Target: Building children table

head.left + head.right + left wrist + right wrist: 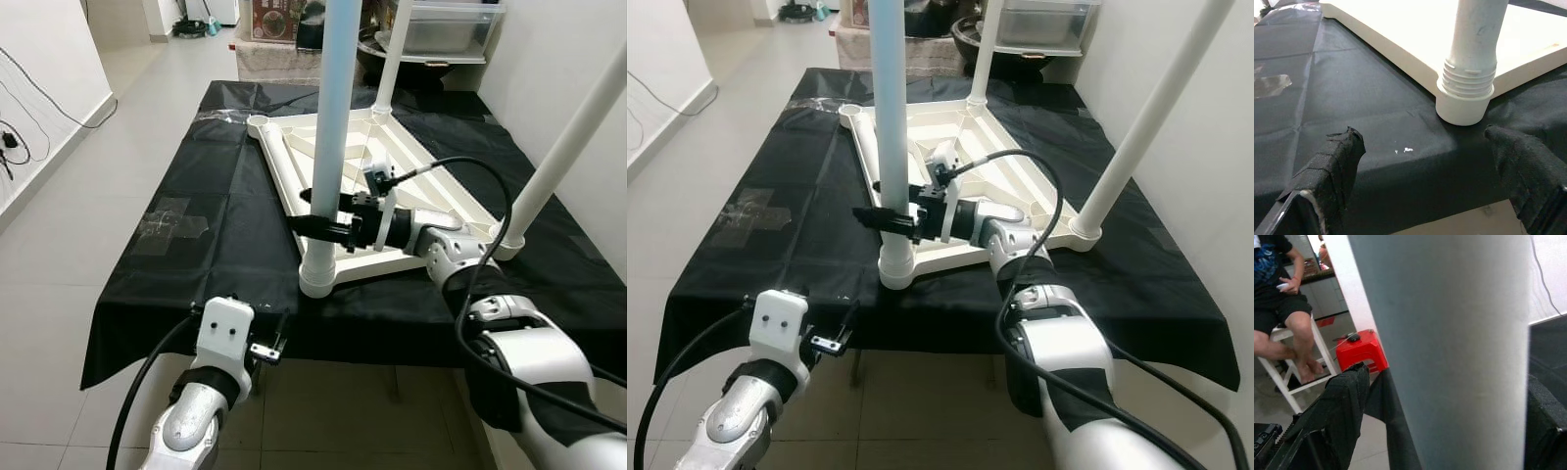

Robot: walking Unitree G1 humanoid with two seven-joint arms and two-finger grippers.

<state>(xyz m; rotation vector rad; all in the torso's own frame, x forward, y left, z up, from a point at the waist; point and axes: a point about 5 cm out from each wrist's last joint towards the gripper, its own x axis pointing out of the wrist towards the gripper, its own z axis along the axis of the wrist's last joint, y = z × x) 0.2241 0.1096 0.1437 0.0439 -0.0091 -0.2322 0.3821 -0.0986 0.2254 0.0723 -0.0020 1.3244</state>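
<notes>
1. So the white tabletop (382,147) is lying upside down on the black cloth (225,196), and the right gripper (312,217) has its two fingers closed around the near leg (333,117), a bit above where that leg's threaded end drops into the corner socket (316,277). In the right wrist view the leg sits right between the fingers (1339,401).

2. The left gripper (266,345) is low, at the cloth's near edge, holding nothing, with its fingers (1334,164) spread wide. The socket is straight out in front of it, a short way off, not touching.

3. Two more legs are already standing: a far leg, well beyond the right gripper, and a right-hand leg (568,147), off to its right.

4. My read is the step here is screwing the near leg home. Threads are visible above the socket, so I'd guess it isn't seated all the way.

5. Tips: keep the leg dead upright while twisting, otherwise it'll cross-thread. Grip firm but turn in short bites, then regrip.

6. The tabletop could spin on that cloth, so bracing the corner with the free gripper seems smart.
</notes>
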